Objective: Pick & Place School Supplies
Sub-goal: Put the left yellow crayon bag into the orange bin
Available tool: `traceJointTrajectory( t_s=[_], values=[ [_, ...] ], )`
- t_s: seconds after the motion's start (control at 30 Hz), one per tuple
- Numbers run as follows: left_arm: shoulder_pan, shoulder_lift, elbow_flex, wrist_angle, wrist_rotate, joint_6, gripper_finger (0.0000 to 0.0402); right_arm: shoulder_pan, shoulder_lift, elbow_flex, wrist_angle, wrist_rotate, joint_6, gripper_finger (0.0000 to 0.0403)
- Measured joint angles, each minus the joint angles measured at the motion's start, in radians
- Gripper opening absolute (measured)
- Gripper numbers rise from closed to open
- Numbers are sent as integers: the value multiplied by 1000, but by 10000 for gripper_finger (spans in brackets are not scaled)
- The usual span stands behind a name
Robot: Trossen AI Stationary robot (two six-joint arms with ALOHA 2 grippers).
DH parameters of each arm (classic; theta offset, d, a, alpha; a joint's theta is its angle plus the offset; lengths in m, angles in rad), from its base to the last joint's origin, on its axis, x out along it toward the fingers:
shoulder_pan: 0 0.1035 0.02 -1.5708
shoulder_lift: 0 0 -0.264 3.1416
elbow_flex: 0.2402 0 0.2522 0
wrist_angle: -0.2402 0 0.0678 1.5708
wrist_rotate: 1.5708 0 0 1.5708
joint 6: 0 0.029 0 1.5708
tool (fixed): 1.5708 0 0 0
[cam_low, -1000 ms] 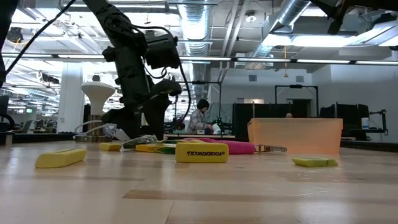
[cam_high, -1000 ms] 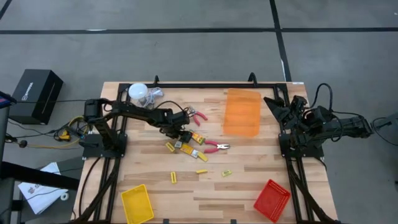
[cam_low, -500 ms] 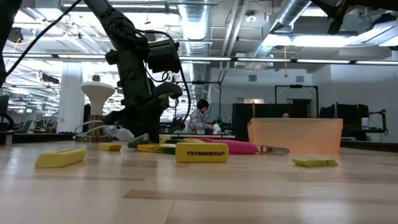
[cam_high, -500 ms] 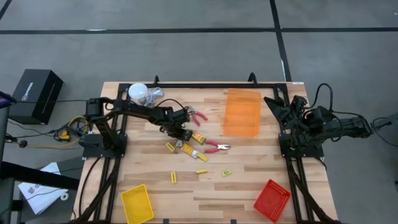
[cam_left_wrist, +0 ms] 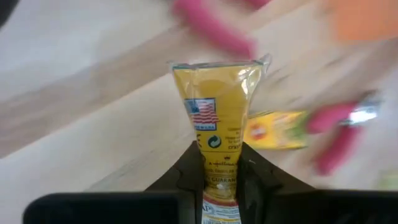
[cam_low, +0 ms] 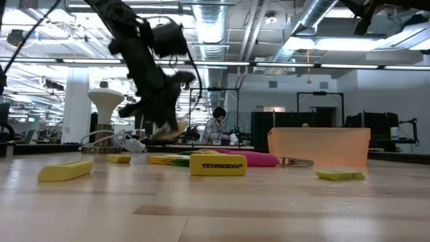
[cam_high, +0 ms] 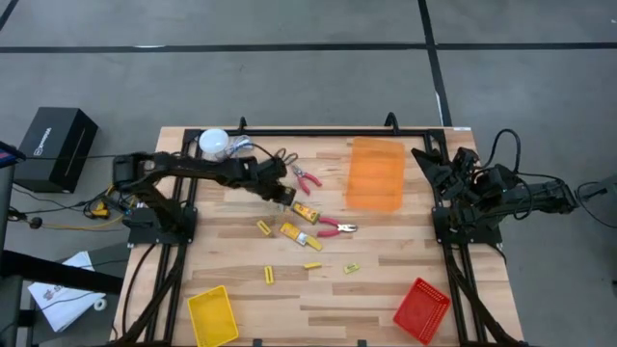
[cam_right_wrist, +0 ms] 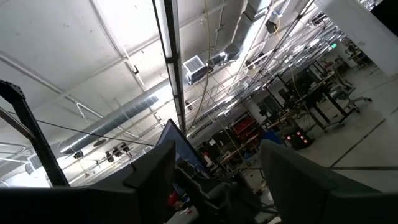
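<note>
a second before, we saw the left gripper (cam_high: 286, 194) low among the yellow pieces at the table's middle; now it had risen clear of the wood and drawn back toward the table's far left, with a yellow packet (cam_left_wrist: 216, 118) clamped between its fingers (cam_left_wrist: 191, 169). in the low view the packet (cam_low: 168, 128) hung under the gripper (cam_low: 163, 122) above the tabletop. the piece that had lain just under the gripper was no longer on the table.

around it we noted a red-handled tool (cam_high: 308, 179) just beyond the gripper and a second red-handled tool (cam_high: 335, 227) nearer the middle, with a labelled yellow block (cam_high: 307, 212) between them. more yellow pieces (cam_high: 289, 231) lay scattered toward the near edge, well apart from each other. the orange tray (cam_high: 376, 173) sat at the far side right of centre, the yellow tray (cam_high: 213, 315) and the red tray (cam_high: 422, 310) at the near corners, and a white cup-like object (cam_high: 216, 144) at the far left corner. the red-handled tools and yellow pieces lay between the gripper and the trays.

the left arm reached low from its base across the far left of the table, wrist bent down. the right gripper (cam_high: 436, 164) waited folded up at the right edge, its camera facing the ceiling with the fingers (cam_right_wrist: 149, 174) apart.
</note>
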Motion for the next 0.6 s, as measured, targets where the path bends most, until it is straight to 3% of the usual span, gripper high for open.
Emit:
traceJointTrajectory(
  t_s=[0.17,0.33,0.47,0.6],
  values=[
    [20,-115,2,126,-35,0,47,-8,0,0,7,0,0,225],
    [40,-129,13,366,-40,21,47,-35,0,0,19,0,0,225],
    [60,-41,91,409,-25,65,47,-56,0,0,25,-2,1,225],
    [73,96,231,432,59,135,47,-59,0,0,29,-2,3,225]
  ],
)
